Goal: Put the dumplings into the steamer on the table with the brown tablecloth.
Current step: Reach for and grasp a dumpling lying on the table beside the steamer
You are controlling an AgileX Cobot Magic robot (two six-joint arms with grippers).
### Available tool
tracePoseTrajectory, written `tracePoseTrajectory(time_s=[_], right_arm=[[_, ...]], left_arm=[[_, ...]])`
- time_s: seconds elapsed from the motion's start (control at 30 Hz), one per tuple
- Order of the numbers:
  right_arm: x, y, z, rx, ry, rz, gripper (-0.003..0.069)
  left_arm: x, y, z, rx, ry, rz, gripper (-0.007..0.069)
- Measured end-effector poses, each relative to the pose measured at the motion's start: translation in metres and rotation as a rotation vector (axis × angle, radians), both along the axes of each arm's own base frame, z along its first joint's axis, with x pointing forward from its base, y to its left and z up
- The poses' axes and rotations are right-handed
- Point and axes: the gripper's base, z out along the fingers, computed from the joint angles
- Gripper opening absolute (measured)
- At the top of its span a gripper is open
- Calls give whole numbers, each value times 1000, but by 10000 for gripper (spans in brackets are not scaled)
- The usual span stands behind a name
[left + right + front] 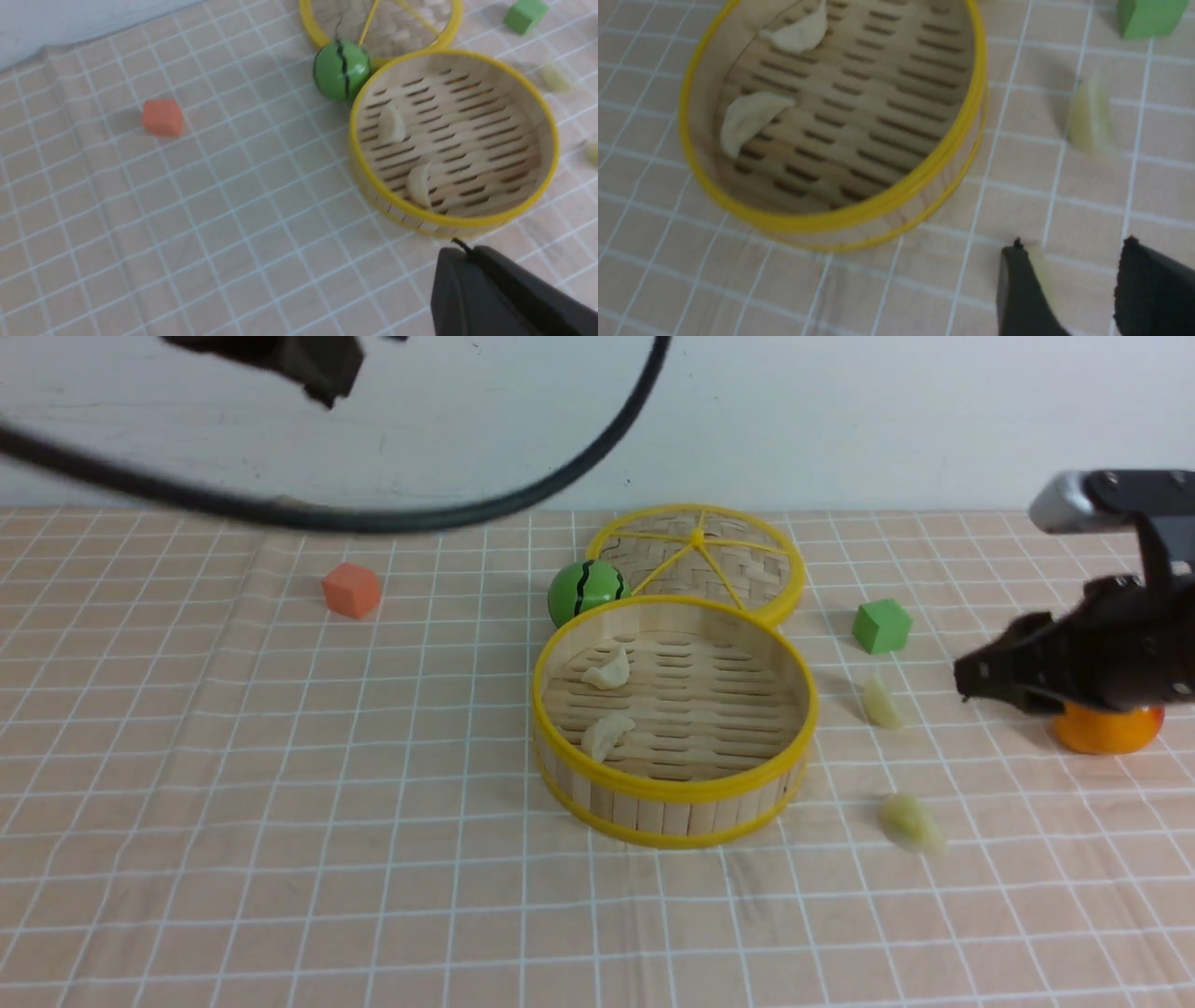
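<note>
Where the desk [187, 803] begins on the left, its brown cloth [140, 691] with white squares lies wide and open, with just an orange block [352, 590] far back. The left fingers [308, 359] hang high there, and they are shut. In the middle sits the round steamer [672, 793], wooden with yellow rims, a green ball [585, 591] and a flat lid [700, 560] just behind it. Two white dumplings [609, 669] [607, 735] lie inside, on its left side. Right of it, two yellow-green dumplings [881, 702] [912, 822] lie on the cloth near a green block [881, 625]. The right fingers [1020, 289] are spread wide, holding nothing, above the cloth.
</note>
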Motion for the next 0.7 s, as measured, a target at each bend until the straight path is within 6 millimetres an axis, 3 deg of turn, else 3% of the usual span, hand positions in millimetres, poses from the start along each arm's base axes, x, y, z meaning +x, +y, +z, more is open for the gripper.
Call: tracePoseTrajectory(time_s=[0.1,0.2,0.23,0.33,0.5,0.6,0.7], right_arm=[[38,0,-21,-48,28,27,381],[75,1,-57,-104,74,69,399],[76,1,-61,-106,82,71,400],[108,1,-94,-165,96,108,398],[132,-1,-120,-217,71,117,375],[137,-2,-134,-225,78,111,311],[138,-1,-133,-223,85,128,283]], left_arm=[[-15,10,-17,2,30,36,-14],[-33,18,-43,-10,62,51,-14],[-34,19,-44,-9,64,52,-14],[-55,30,-78,16,95,49,-14],[-84,50,-104,69,60,53,-14],[-103,63,-111,80,-30,48,-14],[-116,73,-119,93,-84,48,-14]])
